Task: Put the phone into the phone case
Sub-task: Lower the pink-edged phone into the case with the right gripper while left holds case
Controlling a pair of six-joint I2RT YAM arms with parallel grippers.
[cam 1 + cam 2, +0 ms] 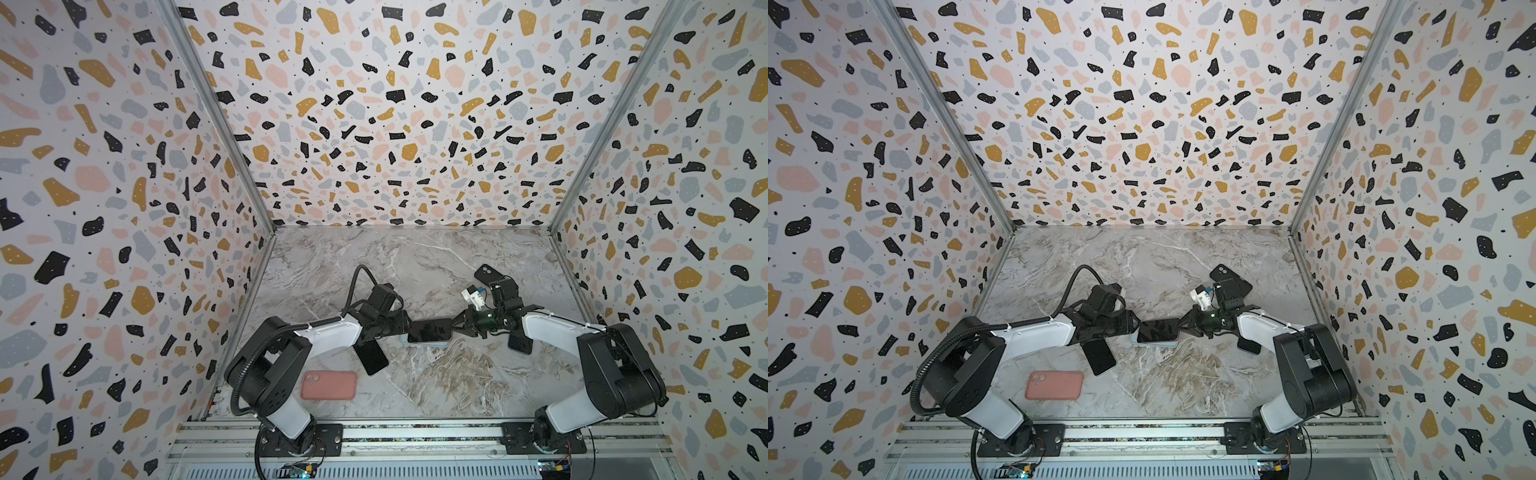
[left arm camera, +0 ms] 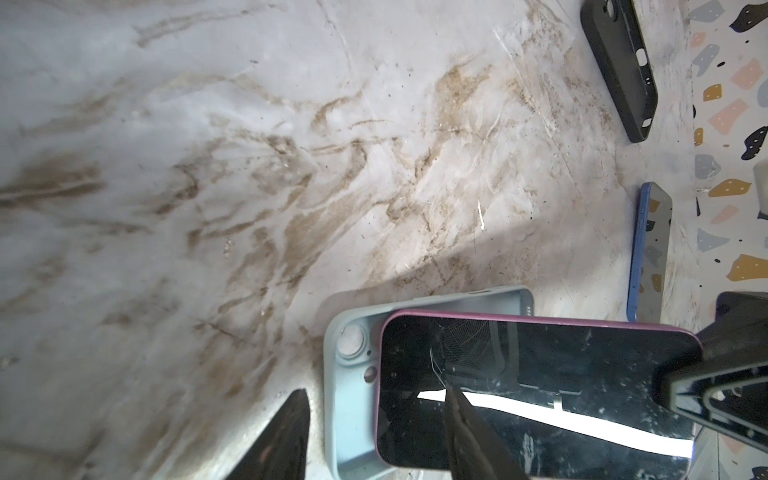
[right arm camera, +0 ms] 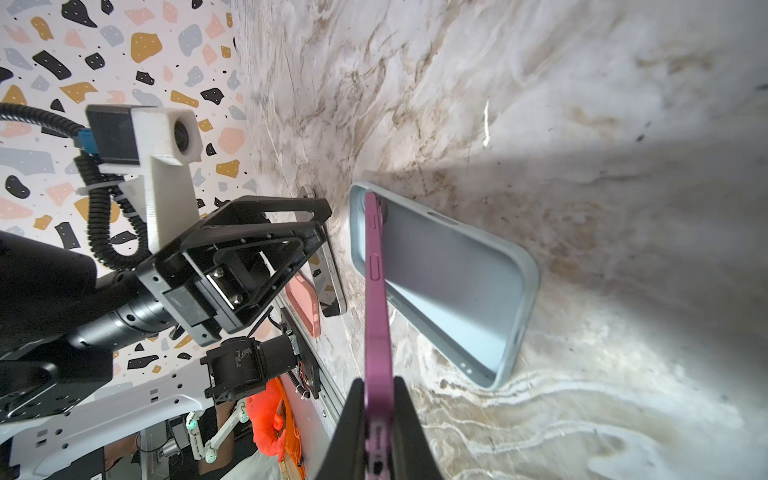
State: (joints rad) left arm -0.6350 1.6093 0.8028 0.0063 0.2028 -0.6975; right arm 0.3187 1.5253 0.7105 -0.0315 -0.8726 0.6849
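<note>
Your left claw [image 1: 406, 328] has its jaws apart and nothing in them. The left wrist view shows one finger [image 2: 286, 436] out over the bare marble table [image 2: 208, 208] and the other finger [image 2: 467, 432] above the glass of the pink-edged phone [image 2: 540, 374]. Just ahead of that claw lies the light-blue case [image 2: 353, 415], open side up, with the phone over it. Your right claw [image 3: 376, 386] is clamped on the phone's opposite short end, so the phone spans the gap between the two claws.

As I judge it, the phone has been brought over its case but is not yet seated. The end in the right claw rides above the case. The end toward the left claw dips to the camera-hole end, and I can't tell whether it touches there. You have yet to square up the edges, lower the held end, press it home and let go.

The right wrist view gives you what the top views can't: the phone edge-on, tilted against the case floor. The left wrist view shows the offset, with the camera hole uncovered ahead of the left claw. Only the top views show both spares together: a salmon case [image 1: 328, 385] well behind the left claw and a black case [image 1: 486, 274] beyond the right claw.
</note>
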